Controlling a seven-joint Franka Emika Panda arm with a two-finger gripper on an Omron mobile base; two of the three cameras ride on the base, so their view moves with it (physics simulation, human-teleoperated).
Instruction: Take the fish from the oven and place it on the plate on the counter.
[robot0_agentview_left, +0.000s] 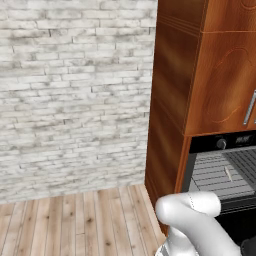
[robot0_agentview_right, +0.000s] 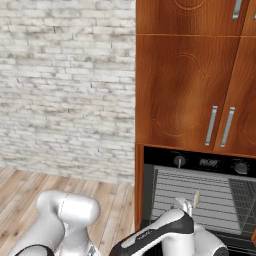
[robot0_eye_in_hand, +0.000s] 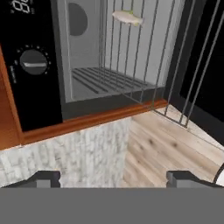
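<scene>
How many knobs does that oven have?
2 in the right base view, both on the oven's dark panel: one knob at the left, one at the right. More may be hidden.

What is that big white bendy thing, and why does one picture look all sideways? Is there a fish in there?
The white bendy thing is a robot arm. Two cameras ride behind it, one on each side, looking forward at a black built-in oven set in reddish-brown wood cabinets.

The third camera sits on the robot's hand, so its picture tilts when the hand tilts. The two small dark tips at the bottom are its gripper, standing wide open and holding nothing.

Yes! A small cream-white fish lies on the metal wire rack inside the open oven. Beside the opening is a round knob. Below are wooden floorboards.
</scene>
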